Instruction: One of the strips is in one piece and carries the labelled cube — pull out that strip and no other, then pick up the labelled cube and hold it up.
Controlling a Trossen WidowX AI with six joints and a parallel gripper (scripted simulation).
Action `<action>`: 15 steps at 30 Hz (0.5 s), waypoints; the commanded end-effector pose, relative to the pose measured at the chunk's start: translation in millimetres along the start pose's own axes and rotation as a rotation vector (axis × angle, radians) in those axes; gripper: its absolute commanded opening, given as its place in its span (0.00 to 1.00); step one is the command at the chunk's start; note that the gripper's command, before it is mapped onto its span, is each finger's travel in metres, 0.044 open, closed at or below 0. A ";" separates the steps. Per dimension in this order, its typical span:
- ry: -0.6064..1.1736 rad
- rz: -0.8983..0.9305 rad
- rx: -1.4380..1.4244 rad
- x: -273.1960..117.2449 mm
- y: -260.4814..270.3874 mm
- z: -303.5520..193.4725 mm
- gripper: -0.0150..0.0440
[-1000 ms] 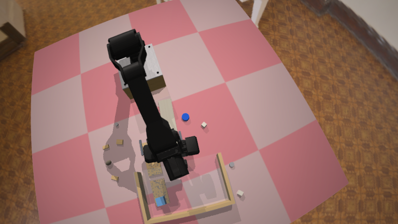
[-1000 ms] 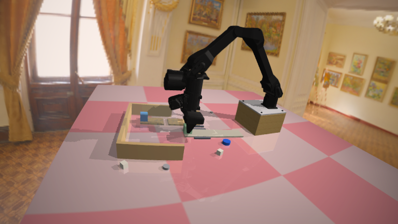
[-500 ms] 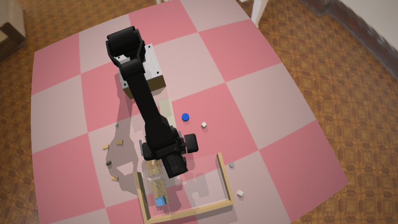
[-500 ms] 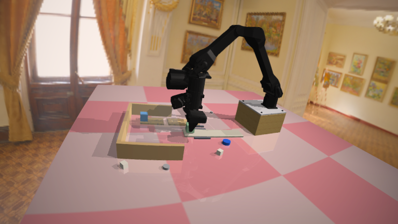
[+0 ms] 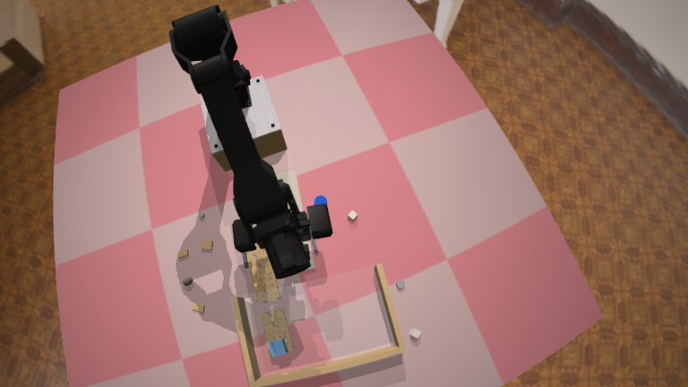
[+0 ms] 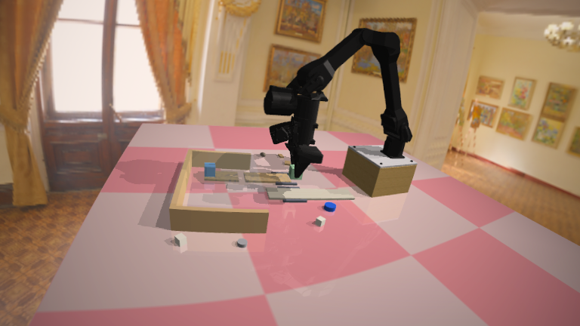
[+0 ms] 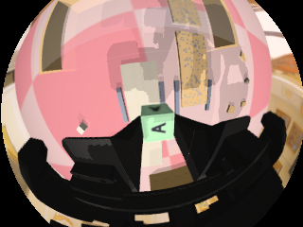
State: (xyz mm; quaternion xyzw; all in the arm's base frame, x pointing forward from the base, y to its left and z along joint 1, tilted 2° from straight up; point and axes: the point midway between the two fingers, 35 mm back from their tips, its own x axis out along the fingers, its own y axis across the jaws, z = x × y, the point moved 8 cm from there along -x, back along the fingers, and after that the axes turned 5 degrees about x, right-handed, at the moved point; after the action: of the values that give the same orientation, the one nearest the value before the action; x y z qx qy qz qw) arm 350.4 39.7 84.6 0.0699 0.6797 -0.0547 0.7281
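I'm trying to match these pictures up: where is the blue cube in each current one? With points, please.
Top: the blue cube (image 5: 278, 347) (image 6: 209, 169) is near the bottom, left of centre.
Exterior: left of centre, on a speckled strip piece (image 5: 274, 322) (image 6: 226, 176) (image 7: 185, 12).
Wrist: not in it.
Shared landmark: the wooden frame (image 5: 330, 365) (image 6: 218, 221) (image 7: 42, 47).

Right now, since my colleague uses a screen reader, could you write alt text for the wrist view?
The black gripper grips a green cube marked "A". Beyond lie a pale, plain strip and a speckled strip in two separate pieces, on a pink checkered surface.
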 end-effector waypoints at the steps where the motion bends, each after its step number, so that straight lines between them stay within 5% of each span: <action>1: 0.000 0.004 -0.005 -2.6 -1.6 -5.5 0.25; 15: 0.004 0.002 -0.005 -1.5 -14.9 -49.9 0.25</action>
State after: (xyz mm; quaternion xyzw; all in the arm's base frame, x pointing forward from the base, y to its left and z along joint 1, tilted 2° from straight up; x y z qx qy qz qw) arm 306.0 34.5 81.9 0.0691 0.6835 -0.0554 0.7246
